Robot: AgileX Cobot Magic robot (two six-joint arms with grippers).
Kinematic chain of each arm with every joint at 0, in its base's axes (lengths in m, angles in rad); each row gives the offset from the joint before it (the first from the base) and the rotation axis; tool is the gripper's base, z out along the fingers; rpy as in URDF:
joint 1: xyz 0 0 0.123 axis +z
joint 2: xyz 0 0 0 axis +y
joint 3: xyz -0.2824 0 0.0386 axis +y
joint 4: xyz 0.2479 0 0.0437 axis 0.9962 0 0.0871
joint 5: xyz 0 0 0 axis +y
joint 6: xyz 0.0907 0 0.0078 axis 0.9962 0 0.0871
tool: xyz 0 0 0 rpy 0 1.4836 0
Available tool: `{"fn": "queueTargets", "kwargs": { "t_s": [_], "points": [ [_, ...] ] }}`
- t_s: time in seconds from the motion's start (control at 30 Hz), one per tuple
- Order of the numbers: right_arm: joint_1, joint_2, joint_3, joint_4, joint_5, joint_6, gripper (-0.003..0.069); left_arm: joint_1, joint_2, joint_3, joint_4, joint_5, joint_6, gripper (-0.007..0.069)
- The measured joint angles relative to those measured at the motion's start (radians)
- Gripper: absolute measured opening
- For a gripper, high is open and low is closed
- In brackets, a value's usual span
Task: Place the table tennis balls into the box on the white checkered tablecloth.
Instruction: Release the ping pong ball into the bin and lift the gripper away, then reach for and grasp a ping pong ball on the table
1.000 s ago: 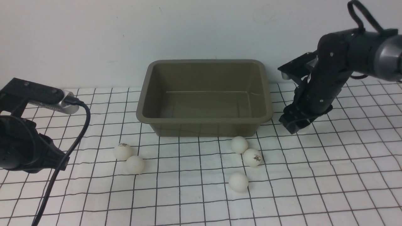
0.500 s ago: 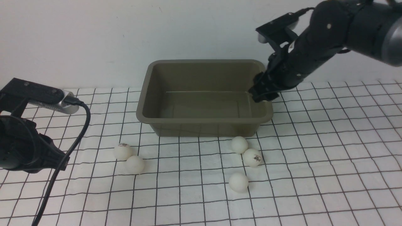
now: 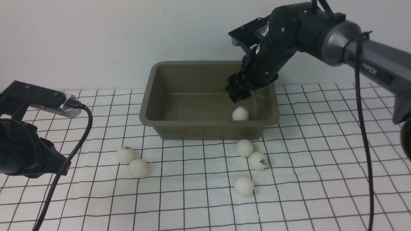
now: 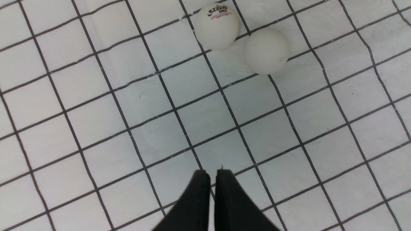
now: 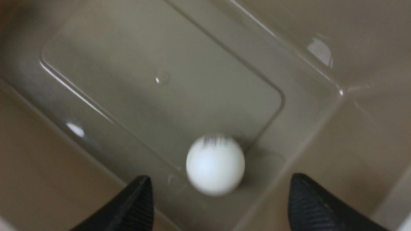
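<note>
The olive-brown box (image 3: 147, 96) stands at the back of the white checkered tablecloth (image 3: 321, 166). One table tennis ball (image 3: 240, 113) is inside it near the right front corner, blurred in the right wrist view (image 5: 215, 164). My right gripper (image 3: 238, 93) hangs open above that ball, fingertips (image 5: 141, 192) wide apart (image 5: 219, 181). Two balls (image 3: 125, 154) (image 3: 138, 168) lie left of the box's front, three more (image 3: 245, 148) (image 3: 257, 160) (image 3: 243, 186) lie in front of it. My left gripper (image 4: 212, 175) is shut and empty, high over the cloth short of the left pair (image 4: 217, 26) (image 4: 266, 51).
A plain white wall runs behind the box. The left arm's black cable (image 3: 64, 166) droops over the cloth at the left. The right arm (image 3: 353, 54) reaches in from the right above the cloth.
My right gripper carried a ball up from the cloth right of the box, moved left over the box and opened; the ball now lies free in the box. The left arm has not moved.
</note>
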Motion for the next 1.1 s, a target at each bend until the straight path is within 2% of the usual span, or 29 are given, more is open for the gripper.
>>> {"fn": "queueTargets", "kwargs": {
  "t_s": [0.2,0.37,0.5,0.7,0.83,0.97,1.1],
  "points": [
    [0.000,-0.007,-0.111,-0.006,0.130,0.022,0.0531,0.000,0.000,0.000,0.000,0.000,0.000,0.0009],
    [0.000,-0.084,-0.127,-0.005,0.147,0.083,0.0531,0.000,0.000,0.000,0.000,0.000,0.000,0.0010],
    [0.000,-0.209,0.043,0.001,0.149,0.113,0.0531,0.000,0.000,0.000,0.000,0.001,0.000,0.0011],
    [0.004,-0.431,0.433,0.105,0.147,0.109,0.0531,0.000,0.000,0.000,0.000,0.001,0.000,0.0020],
    [0.053,-0.480,0.591,0.106,0.086,0.109,0.0531,0.000,0.000,0.000,0.000,0.004,0.000,0.0020],
    [0.142,-0.461,0.705,0.054,-0.014,0.152,0.0531,0.000,0.000,0.000,0.000,0.006,0.000,0.0025],
    [0.242,-0.406,0.720,-0.094,-0.107,0.281,0.0531,0.000,0.000,0.000,0.000,0.007,0.000,0.0030]
  ]
}}
